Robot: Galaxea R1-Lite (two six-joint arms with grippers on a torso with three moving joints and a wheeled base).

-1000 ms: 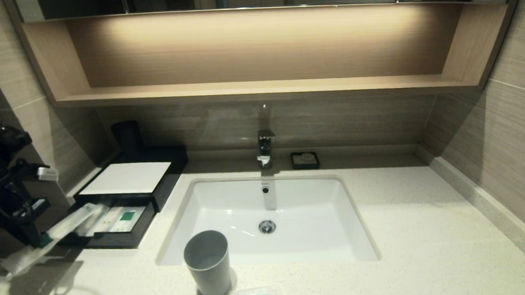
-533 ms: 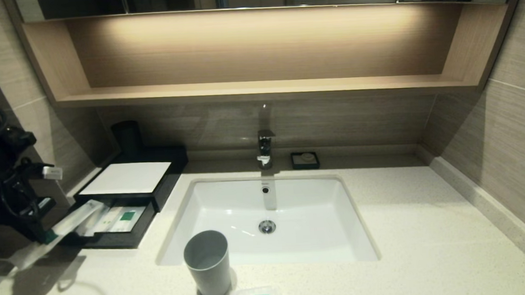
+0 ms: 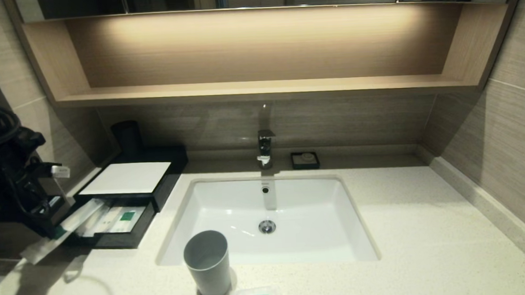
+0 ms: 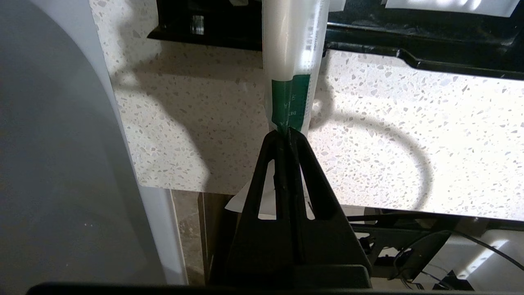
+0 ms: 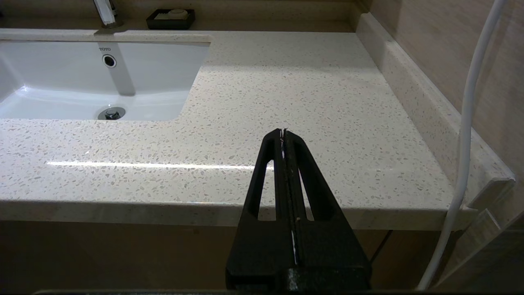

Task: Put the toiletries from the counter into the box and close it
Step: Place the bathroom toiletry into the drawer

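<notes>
Three toiletries, one box.

The head view looks down on the counter; both wrist views look closely along their fingers, sharing this counter.

This is a hotel-style bathroom vanity. A white sink is set into a cream speckled stone counter, with a chrome tap at twelve o'clock and a small black soap dish just beside it. Wrapped toiletries lie in a black box at nine o'clock, a grey cup stands at six, and a lit wooden shelf runs under mirrors.
</notes>
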